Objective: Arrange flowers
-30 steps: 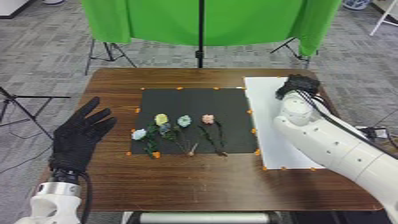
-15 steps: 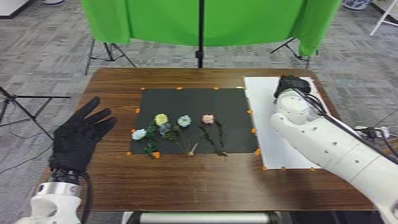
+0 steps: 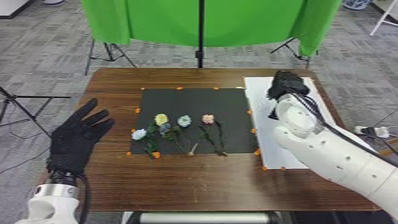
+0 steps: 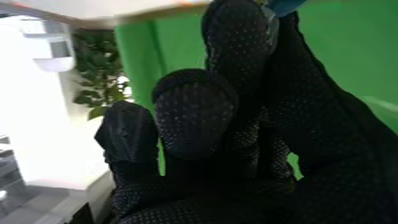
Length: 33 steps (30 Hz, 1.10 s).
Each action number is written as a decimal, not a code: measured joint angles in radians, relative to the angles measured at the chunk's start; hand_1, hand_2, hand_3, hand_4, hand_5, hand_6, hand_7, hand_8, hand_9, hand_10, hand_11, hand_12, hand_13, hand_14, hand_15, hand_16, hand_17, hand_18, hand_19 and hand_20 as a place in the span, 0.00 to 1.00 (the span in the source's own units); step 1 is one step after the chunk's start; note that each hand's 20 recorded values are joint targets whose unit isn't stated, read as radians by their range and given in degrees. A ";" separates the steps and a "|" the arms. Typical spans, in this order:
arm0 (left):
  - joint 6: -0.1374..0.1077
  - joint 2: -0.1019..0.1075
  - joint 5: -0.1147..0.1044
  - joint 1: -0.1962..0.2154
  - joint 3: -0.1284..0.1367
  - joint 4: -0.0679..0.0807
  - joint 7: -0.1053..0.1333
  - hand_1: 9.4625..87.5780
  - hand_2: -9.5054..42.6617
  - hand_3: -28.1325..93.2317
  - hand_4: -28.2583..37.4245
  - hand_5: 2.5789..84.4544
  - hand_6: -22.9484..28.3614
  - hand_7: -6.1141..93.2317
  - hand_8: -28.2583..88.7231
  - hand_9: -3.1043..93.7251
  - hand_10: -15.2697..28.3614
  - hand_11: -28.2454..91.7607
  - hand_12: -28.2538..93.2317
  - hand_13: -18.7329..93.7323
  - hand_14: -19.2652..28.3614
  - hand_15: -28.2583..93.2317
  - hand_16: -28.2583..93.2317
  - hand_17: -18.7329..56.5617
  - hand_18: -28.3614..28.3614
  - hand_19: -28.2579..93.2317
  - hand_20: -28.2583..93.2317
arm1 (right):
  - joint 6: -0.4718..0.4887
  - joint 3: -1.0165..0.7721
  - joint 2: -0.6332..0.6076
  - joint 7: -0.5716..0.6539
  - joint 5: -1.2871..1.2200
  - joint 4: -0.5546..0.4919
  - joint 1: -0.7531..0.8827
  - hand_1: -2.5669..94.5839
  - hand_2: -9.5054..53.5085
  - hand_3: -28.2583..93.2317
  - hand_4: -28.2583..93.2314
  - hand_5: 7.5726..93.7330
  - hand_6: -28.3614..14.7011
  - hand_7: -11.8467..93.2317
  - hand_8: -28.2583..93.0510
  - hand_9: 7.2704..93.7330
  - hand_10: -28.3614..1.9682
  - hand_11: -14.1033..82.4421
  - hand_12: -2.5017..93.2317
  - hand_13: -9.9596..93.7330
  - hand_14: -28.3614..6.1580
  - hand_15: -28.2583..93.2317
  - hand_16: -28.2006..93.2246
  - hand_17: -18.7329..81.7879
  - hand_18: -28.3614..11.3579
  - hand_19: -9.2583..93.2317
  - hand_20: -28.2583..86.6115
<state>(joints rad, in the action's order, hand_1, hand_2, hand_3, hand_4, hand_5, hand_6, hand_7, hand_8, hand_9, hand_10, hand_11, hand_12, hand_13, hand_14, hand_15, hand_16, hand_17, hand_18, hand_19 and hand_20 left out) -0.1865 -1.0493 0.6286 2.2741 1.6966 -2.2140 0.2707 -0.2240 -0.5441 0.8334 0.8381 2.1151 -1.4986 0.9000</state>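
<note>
The right hand [image 3: 288, 84] pinches a blue thing [image 4: 286, 6], perhaps a bloom, over the white sheet [image 3: 274, 152]; lower it level, then release gently.

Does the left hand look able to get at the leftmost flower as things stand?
Likely yes: the left hand is open just left of the black mat, near the leftmost flower. Nothing visible blocks it, and the right hand is over the white sheet.
</note>
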 measured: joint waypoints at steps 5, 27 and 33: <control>0.000 0.002 0.000 0.004 0.000 0.000 0.008 0.19 0.32 0.88 0.08 0.40 0.62 0.20 0.16 0.40 0.83 0.46 0.33 0.41 1.00 0.70 0.16 0.16 1.00 0.75 0.21 | 0.121 -0.190 0.010 -0.092 0.022 -0.170 0.121 0.62 0.00 0.83 0.00 0.95 0.69 0.29 0.28 1.00 0.78 0.35 0.37 0.87 0.74 0.80 0.44 0.55 0.13 1.00 0.79; 0.001 0.003 -0.001 -0.001 -0.017 0.002 0.013 0.19 0.31 0.88 0.07 0.40 0.62 0.20 0.16 0.40 0.84 0.47 0.33 0.42 1.00 0.71 0.16 0.16 1.00 0.75 0.21 | 0.256 -0.196 0.091 -0.106 0.089 -0.368 0.378 0.44 0.00 0.88 0.00 0.76 0.65 0.25 0.14 0.84 0.54 0.54 0.26 0.76 0.50 0.89 0.38 0.52 0.13 1.00 0.82; -0.001 0.007 -0.002 -0.001 -0.022 0.002 0.020 0.19 0.31 0.88 0.07 0.40 0.62 0.20 0.16 0.40 0.84 0.47 0.33 0.42 1.00 0.71 0.16 0.16 1.00 0.75 0.21 | 0.336 -0.237 0.080 -0.117 0.117 -0.397 0.399 0.36 0.00 0.84 0.00 0.69 0.62 0.24 0.14 0.77 0.42 0.64 0.25 0.72 0.41 0.94 0.39 0.51 0.12 1.00 0.86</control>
<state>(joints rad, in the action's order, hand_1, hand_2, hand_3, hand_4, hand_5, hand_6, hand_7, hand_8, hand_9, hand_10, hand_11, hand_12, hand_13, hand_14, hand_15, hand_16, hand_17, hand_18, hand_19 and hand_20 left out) -0.1871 -1.0424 0.6261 2.2733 1.6745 -2.2119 0.2902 0.1118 -0.7807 0.9131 0.7213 2.2319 -1.8956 1.2993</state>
